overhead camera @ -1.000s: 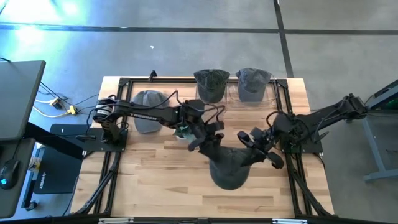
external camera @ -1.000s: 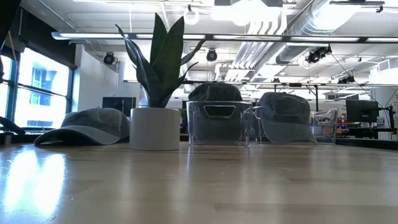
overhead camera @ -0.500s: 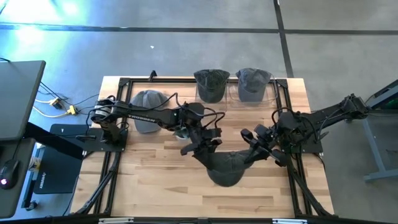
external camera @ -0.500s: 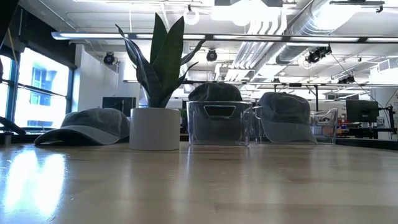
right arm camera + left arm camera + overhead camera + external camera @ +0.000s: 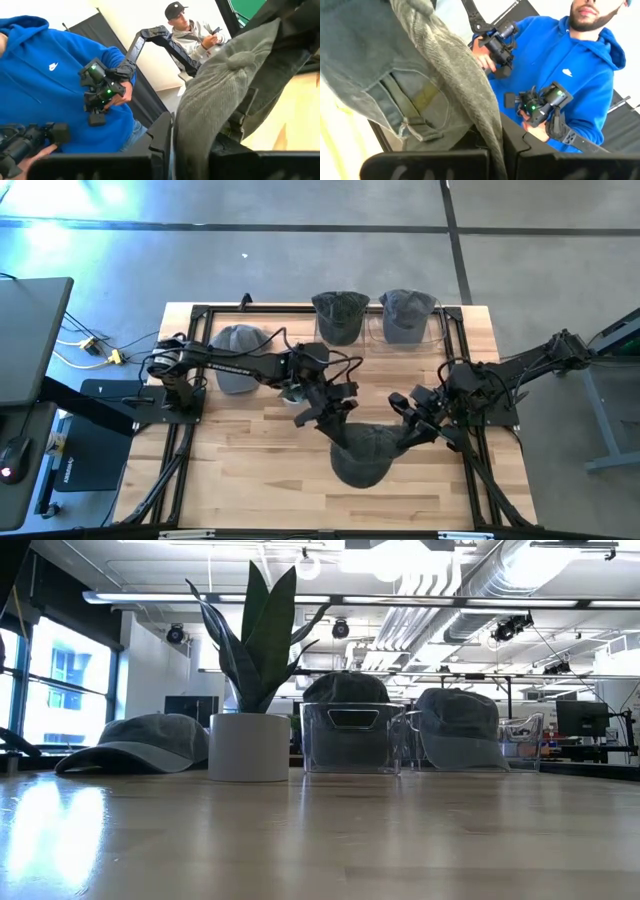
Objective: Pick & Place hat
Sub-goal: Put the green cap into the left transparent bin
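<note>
A dark grey hat [image 5: 362, 455] hangs above the table's near middle between my two grippers. My left gripper [image 5: 335, 418] is shut on its left side, and my right gripper [image 5: 408, 430] is shut on its right side. In the left wrist view the hat's cloth [image 5: 420, 75] fills the left half of the picture above my left gripper [image 5: 500, 150]. In the right wrist view the hat's crown [image 5: 225, 75] rises from my right gripper [image 5: 192, 150]. The low view shows neither the grippers nor this hat. My left gripper pinches a fold of the hat's cloth [image 5: 490, 125] between its two fingers, near the back strap, coming in level from the table's left. The hat hangs clear of the table. My right gripper has the hat's crown cloth [image 5: 192, 120] between its two fingers, coming in level from the table's right. The crown bulges up past the fingers.
Two clear bins at the far edge each hold a hat [image 5: 340, 315] [image 5: 407, 315]. Another hat [image 5: 238, 345] lies on the table at the far left. A white pot with a plant [image 5: 250, 745] stands under my left arm. People show beyond the table [image 5: 560, 65].
The hat still hangs between the grippers, about as wide and as low as before. It has shifted a little toward the table's left. Both arms have stayed almost in place.
</note>
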`<state>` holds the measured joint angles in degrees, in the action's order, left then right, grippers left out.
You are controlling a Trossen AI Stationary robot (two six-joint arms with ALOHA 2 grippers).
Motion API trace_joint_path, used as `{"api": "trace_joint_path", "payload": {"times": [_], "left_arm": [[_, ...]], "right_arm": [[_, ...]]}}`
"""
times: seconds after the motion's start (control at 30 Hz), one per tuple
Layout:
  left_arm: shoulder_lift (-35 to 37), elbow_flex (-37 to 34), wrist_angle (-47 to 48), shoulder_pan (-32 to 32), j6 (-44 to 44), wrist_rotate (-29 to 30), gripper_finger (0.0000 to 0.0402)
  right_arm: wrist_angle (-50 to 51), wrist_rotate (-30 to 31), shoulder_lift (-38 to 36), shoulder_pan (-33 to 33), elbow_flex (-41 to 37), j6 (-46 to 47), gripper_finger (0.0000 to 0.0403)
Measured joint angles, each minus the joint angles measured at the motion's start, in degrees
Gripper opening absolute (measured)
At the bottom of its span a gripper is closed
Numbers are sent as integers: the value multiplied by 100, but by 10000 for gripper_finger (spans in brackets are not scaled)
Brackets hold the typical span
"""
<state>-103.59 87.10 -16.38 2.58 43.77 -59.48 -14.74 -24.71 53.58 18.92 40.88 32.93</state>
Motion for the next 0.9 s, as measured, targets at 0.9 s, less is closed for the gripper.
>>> {"api": "trace_joint_path", "payload": {"times": [0.9], "left_arm": [[2, 300, 390, -398, -198, -435, 1]], "right_arm": [[958, -452, -33, -133, 191, -540, 12]]}}
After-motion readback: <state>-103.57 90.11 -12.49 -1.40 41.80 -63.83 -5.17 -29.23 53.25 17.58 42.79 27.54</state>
